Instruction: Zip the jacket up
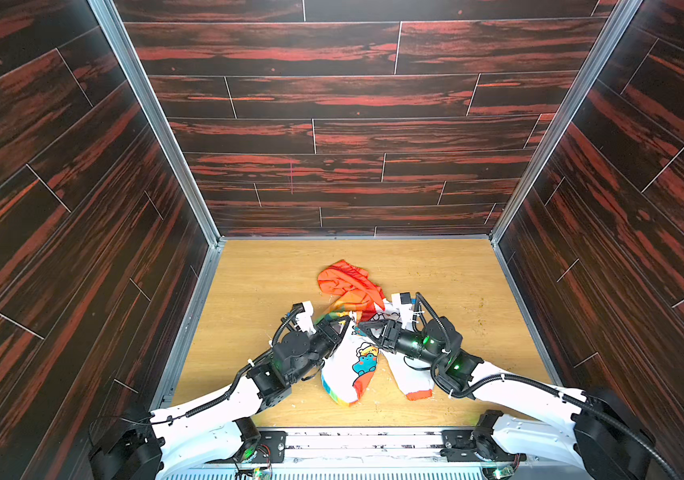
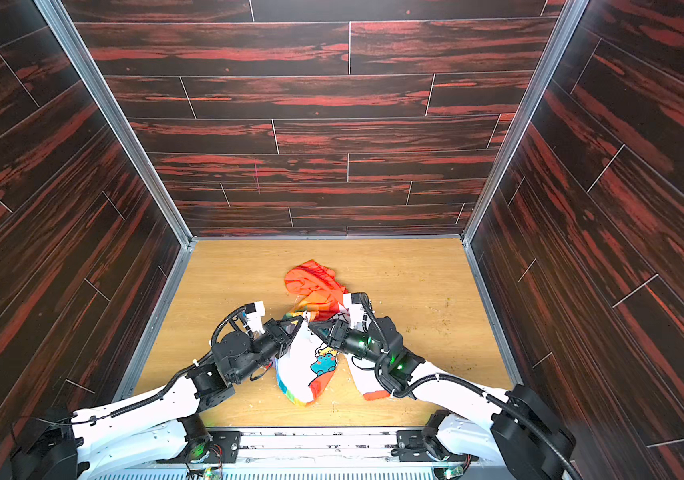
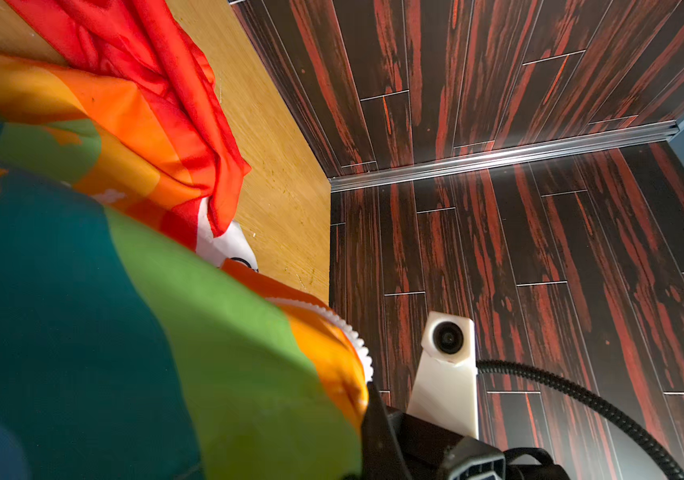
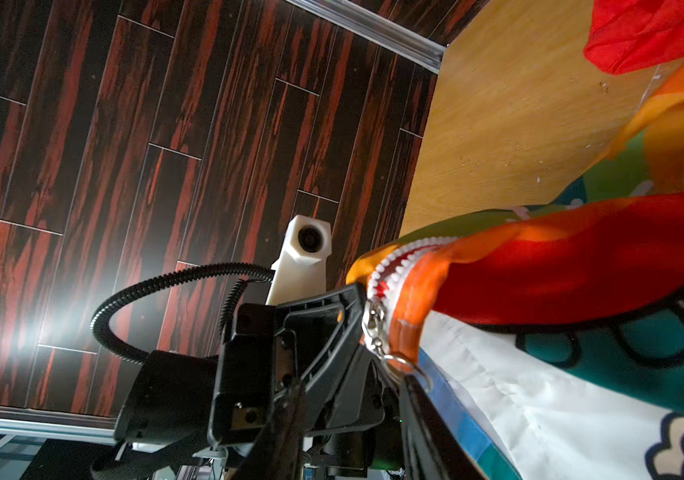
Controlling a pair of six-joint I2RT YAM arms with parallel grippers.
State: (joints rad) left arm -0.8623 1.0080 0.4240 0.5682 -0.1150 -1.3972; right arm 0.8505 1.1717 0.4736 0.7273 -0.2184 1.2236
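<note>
The jacket (image 1: 352,365) lies bunched mid-table in both top views, its orange-red hood (image 1: 346,278) to the back and its white cartoon half (image 2: 307,365) hanging toward the front. My left gripper (image 1: 347,322) is shut on the jacket's rainbow front edge, right beside the white zipper teeth (image 3: 356,340). In the left wrist view fabric hides its jaws. My right gripper (image 1: 360,326) meets it tip to tip, with its jaws apart. The metal zipper slider (image 4: 373,324) and its ring pull (image 4: 404,368) hang against one of the right fingers (image 4: 417,411).
A white sleeve with an orange cuff (image 1: 415,390) lies under my right arm. The wooden table (image 1: 456,270) has small crumbs scattered on it. Dark red plank walls (image 1: 332,124) close in the back and both sides.
</note>
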